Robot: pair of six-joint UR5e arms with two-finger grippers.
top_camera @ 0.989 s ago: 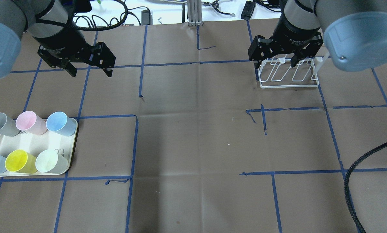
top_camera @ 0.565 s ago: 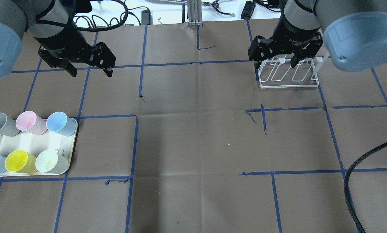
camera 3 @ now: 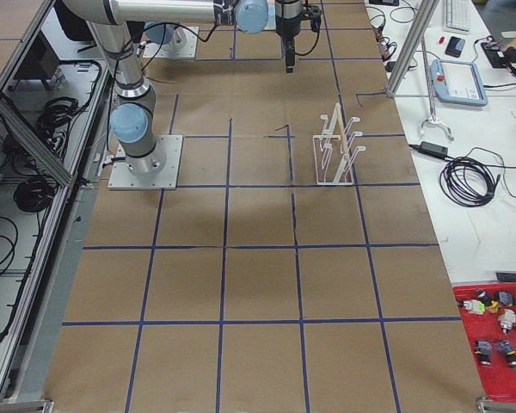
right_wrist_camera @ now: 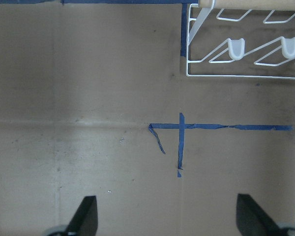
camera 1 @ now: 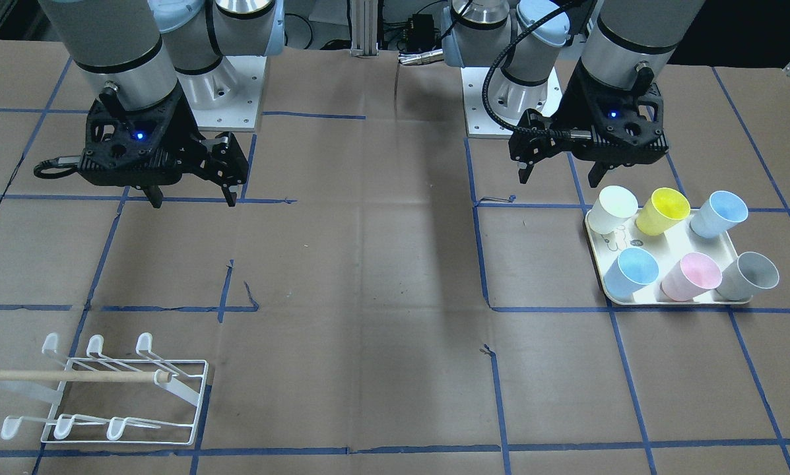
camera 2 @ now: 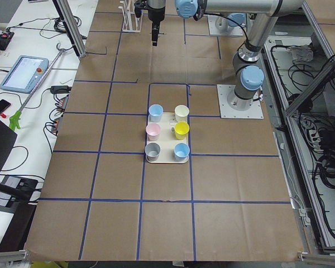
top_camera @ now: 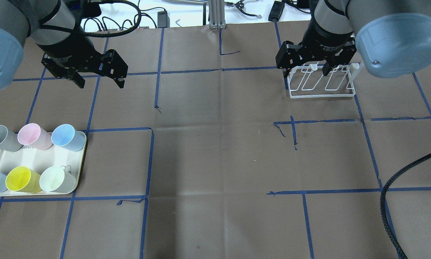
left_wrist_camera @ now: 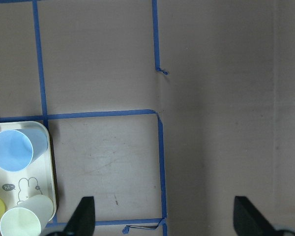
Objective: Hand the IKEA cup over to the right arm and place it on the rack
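A: Which step, judging from the brown-papered surface (top_camera: 215,162) down?
B: Probably the very first: the pick-up. See the left arm (top_camera: 6,39) and the right arm (top_camera: 391,39), both hanging high above it, carrying nothing.
A: And the claws?
B: Spread wide, both of them. Look at the left claw (top_camera: 99,81) and the right claw (top_camera: 305,72): gaping, gripping nothing.
A: Where to look for the cream tray (top_camera: 39,160)?
B: Down below the left claw and off to its side, not underneath. Holds six IKEA cups (top_camera: 21,179), standing mouth-up, close together.
A: The rack (camera 1: 71,375)?
B: Low and off to the side of the right claw, well apart from the tray. Carries no cup yet.
A: Which cup, then?
B: Cannot tell. Would guess the blue cup (top_camera: 67,136) or the pale green cup (top_camera: 55,178), sitting on the tray's side nearest the left claw.
A: So, next?
B: Likely calls for sliding the left claw over one cup, lowering with fingers astride its wall, and closing without nudging the neighbours. Only then lifting toward the right claw for the hand-over.
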